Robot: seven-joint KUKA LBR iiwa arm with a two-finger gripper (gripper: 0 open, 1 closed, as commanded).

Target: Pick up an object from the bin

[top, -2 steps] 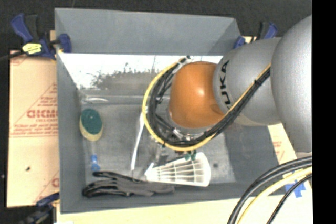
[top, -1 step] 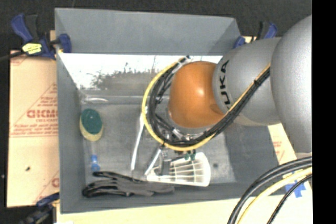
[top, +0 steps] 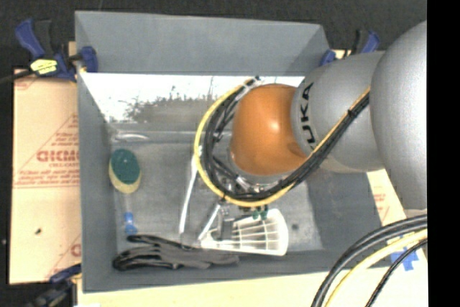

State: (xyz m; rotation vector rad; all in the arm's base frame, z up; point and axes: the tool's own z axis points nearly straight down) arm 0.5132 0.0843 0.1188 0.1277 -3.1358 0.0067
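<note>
The gripper (top: 231, 216) stands over the left end of a white slotted plastic piece (top: 255, 234) lying flat at the lower centre of the frame, inside the grey bin (top: 201, 47). Whether the gripper is open or closed cannot be determined. The piece is judged light, stiff and thin-ribbed: grasp its solid rim, not the slats. The bin also contains a round green-and-yellow scrubber (top: 124, 170), left, and a limp black item (top: 169, 255) along the lower wall.

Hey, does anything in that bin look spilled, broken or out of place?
Nothing stands out. The round green sponge, the white slotted piece and the black item by the near wall lie loose in the bin; nothing looks spilled or broken.
</note>
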